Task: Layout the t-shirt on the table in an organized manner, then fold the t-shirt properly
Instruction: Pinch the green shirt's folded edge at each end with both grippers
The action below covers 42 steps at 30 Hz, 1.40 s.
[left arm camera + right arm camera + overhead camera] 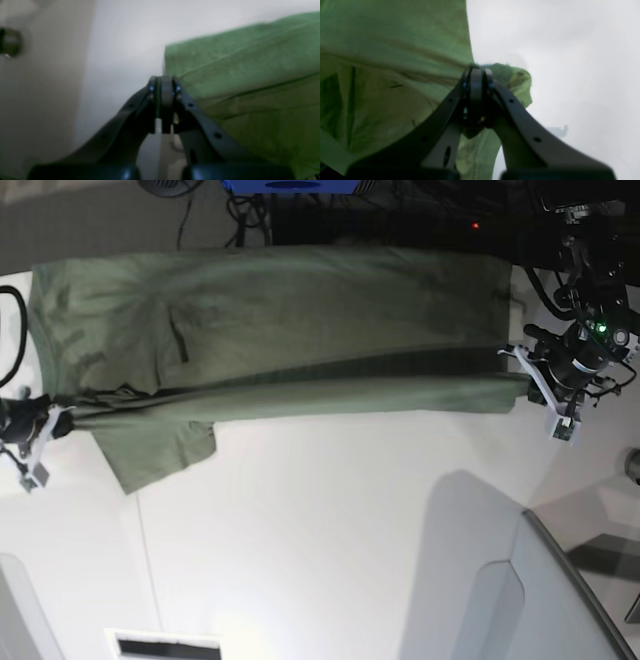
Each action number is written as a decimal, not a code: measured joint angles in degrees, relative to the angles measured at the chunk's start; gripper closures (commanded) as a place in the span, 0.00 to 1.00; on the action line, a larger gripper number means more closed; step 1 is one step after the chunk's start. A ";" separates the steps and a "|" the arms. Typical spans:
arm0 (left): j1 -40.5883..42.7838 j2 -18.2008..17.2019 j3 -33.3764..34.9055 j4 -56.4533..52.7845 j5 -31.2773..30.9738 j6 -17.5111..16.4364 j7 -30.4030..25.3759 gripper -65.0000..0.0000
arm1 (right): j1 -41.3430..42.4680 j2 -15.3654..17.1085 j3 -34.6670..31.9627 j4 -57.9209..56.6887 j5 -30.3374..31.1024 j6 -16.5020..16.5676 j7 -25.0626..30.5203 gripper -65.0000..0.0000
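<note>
The olive-green t-shirt (280, 310) lies stretched left to right across the far part of the white table (330, 520), with its near long edge doubled over and one sleeve (160, 450) spread toward me. My left gripper (528, 380) is shut on the t-shirt's right end; in the left wrist view a green sliver shows between the closed fingers of the left gripper (162, 82), with the cloth (250, 62) to their right. My right gripper (58, 418) is shut on the t-shirt's left end; in the right wrist view fabric (382, 37) bunches just past the tips of the right gripper (477, 72).
A raised pale panel (560, 600) stands at the near right of the table. A dark slot (165, 647) sits at the near edge. A black cable (10, 330) loops at the far left. Dark equipment and a blue object (290, 185) lie beyond the far edge.
</note>
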 measured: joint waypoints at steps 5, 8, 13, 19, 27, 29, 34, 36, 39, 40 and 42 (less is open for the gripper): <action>-0.20 -0.20 0.15 -2.82 -0.22 -0.07 -3.98 1.00 | -0.33 0.42 2.58 -0.02 -0.59 -0.02 -0.37 1.00; -0.20 -0.98 0.13 -3.67 -0.26 -0.20 -3.91 1.00 | -0.33 0.31 2.86 -0.02 -0.59 2.32 -0.13 1.00; -2.58 -0.52 -3.04 -3.67 -0.96 -0.63 -4.15 1.00 | -0.33 0.31 2.86 -0.02 -0.61 2.54 -0.17 1.00; -3.30 -1.66 -5.03 -3.61 -0.59 -0.61 -3.69 1.00 | -0.31 0.11 2.86 -0.02 -0.13 2.99 0.07 1.00; -0.48 -1.75 -5.03 -3.78 -0.57 -0.66 -3.67 1.00 | -0.35 0.17 2.86 -0.02 -0.15 2.99 -0.17 1.00; 0.00 -1.75 -5.03 -3.78 -0.63 -0.63 -3.93 1.00 | -0.63 0.17 2.86 -0.02 -0.17 2.97 -0.22 1.00; 2.27 -2.10 -2.69 -3.76 -0.33 -2.05 -4.07 1.00 | -1.79 0.00 2.86 0.22 -0.24 2.91 -2.03 1.00; 3.06 -1.66 -1.70 -3.76 -0.31 -2.34 -4.04 1.00 | -2.43 -0.07 2.97 0.22 -0.55 2.75 -2.27 1.00; 3.17 -0.37 -1.16 -3.78 0.15 -2.12 -3.98 1.00 | -3.28 -0.02 2.97 0.20 -0.39 2.51 -2.32 1.00; 3.17 0.11 -0.96 -3.78 0.63 -2.12 -3.91 1.00 | -3.41 -0.07 2.97 0.20 -0.35 2.54 -2.34 1.00; 3.19 0.63 -0.90 -3.76 0.70 -2.14 -3.91 1.00 | -3.67 -0.11 2.97 0.17 -0.33 2.47 -2.27 1.00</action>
